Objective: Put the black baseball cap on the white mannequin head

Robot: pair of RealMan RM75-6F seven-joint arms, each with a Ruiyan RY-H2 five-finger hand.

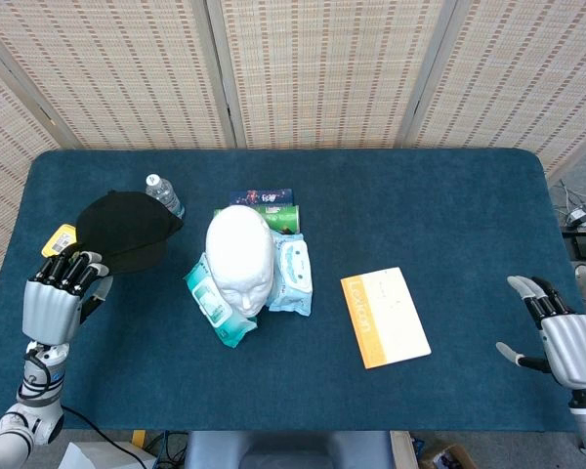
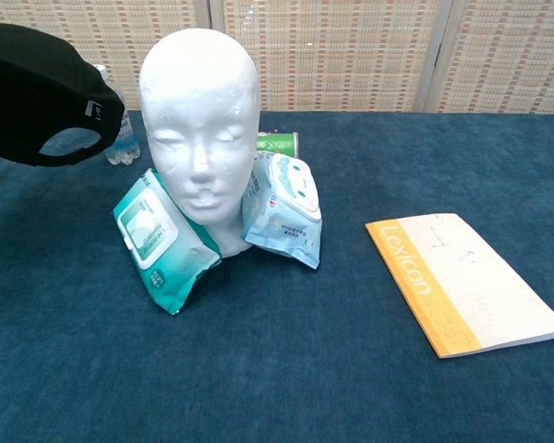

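Far left in the head view: left hand [image 1: 54, 301] raised, fingers reaching up under the black baseball cap [image 1: 127, 228] and gripping its near edge. Cap lifted clear of the table [image 1: 439, 205], hanging left of the white mannequin head [image 1: 241, 256] and apart from it; in the chest view, cap [image 2: 39, 92] up at head height, covering most of the water bottle [image 2: 122, 137] behind. Mannequin head [image 2: 199, 120] upright at centre, propped between a green wipes pack [image 2: 159, 238] and a blue wipes pack [image 2: 284, 208]. Further right, a Lexicon notebook [image 1: 385, 317] flat on the cloth. Far right: right hand [image 1: 563, 339] held loose, fingers apart, holding nothing.
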